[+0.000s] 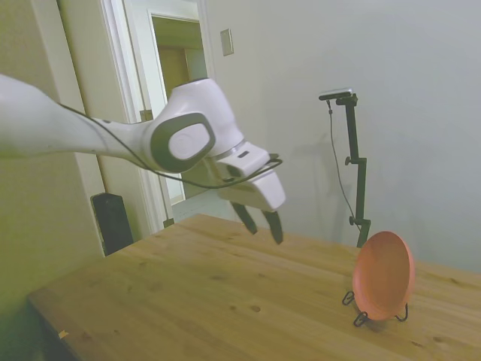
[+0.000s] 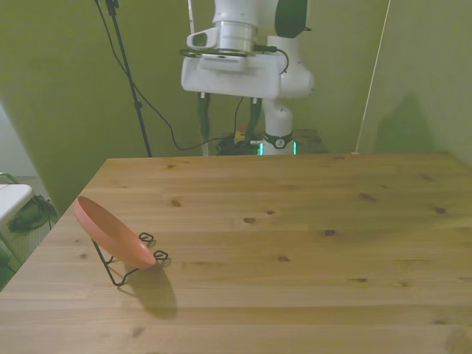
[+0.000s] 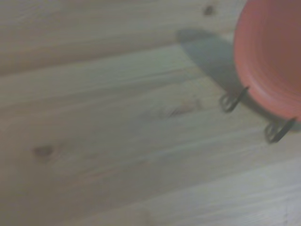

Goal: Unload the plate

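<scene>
The salmon-orange plate (image 1: 383, 275) (image 2: 113, 231) (image 3: 270, 52) leans nearly upright in a thin black wire stand (image 1: 361, 313) (image 2: 124, 268) (image 3: 278, 130) on the wooden table, at the front view's left. My gripper (image 1: 260, 222) (image 2: 228, 118) hangs high above the table's far side, open and empty, its two dark fingers pointing down. It is well away from the plate and above it. The wrist view catches part of the plate's face and the stand's two front hooks.
The wooden table (image 1: 225, 301) (image 2: 310, 243) carries only the plate and its stand. A black speaker-like box (image 1: 113, 222) stands on the floor by the open doorway (image 1: 180, 105). Cables hang behind the table (image 2: 147, 103).
</scene>
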`<move>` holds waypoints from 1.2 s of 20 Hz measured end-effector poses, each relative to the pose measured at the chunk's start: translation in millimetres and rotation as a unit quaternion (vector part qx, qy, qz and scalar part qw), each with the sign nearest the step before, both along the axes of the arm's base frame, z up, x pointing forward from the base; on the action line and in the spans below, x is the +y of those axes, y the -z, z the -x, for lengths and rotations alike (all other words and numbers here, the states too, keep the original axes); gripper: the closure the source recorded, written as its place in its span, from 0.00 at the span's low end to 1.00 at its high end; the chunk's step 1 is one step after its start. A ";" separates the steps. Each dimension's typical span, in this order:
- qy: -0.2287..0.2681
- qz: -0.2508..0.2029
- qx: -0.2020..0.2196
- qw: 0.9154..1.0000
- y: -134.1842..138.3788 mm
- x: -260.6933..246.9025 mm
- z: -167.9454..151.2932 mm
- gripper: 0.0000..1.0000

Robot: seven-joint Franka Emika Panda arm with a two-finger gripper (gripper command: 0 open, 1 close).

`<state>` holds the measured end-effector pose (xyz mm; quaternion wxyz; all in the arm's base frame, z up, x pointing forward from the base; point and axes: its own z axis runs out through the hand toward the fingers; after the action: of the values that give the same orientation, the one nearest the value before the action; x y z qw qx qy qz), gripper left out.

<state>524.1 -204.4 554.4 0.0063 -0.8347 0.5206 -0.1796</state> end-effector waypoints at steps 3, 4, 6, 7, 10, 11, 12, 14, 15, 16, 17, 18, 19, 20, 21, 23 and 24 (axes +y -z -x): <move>0.016 0.001 0.011 1.000 -12.2 -25.1 -26.0 0.00; 0.017 0.001 0.017 1.000 -14.3 -26.4 -26.5 0.00; 0.018 0.010 0.029 0.999 -25.0 -38.3 -29.3 0.00; 0.018 0.013 0.036 0.999 -30.7 -48.5 -31.5 0.00; 0.012 0.028 0.059 0.998 -40.4 -88.4 -40.6 0.00; 0.008 0.034 0.065 0.997 -40.7 -100.8 -45.1 0.00; 0.003 0.042 0.070 0.997 -40.2 -112.1 -50.6 0.00; -0.002 0.059 0.073 0.996 -37.5 -133.0 -63.1 0.00; -0.003 0.066 0.073 0.995 -34.6 -143.6 -69.0 0.00; -0.003 0.069 0.073 0.995 -31.0 -153.8 -74.7 0.00; -0.003 0.070 0.070 0.995 -28.0 -163.7 -79.6 0.00; -0.007 0.073 0.068 0.995 -25.2 -172.6 -84.3 0.00; -0.008 0.077 0.066 0.995 -22.8 -180.8 -88.6 0.00; -0.010 0.081 0.064 0.995 -21.4 -187.0 -93.3 0.00; -0.014 0.083 0.062 0.995 -19.7 -191.6 -98.2 0.00; -0.021 0.088 0.062 0.994 -13.5 -195.2 -108.7 0.00; -0.025 0.090 0.063 0.994 -9.1 -194.8 -113.9 0.00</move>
<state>637.9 -399.2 563.5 -0.0973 -0.8544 0.4803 -0.1725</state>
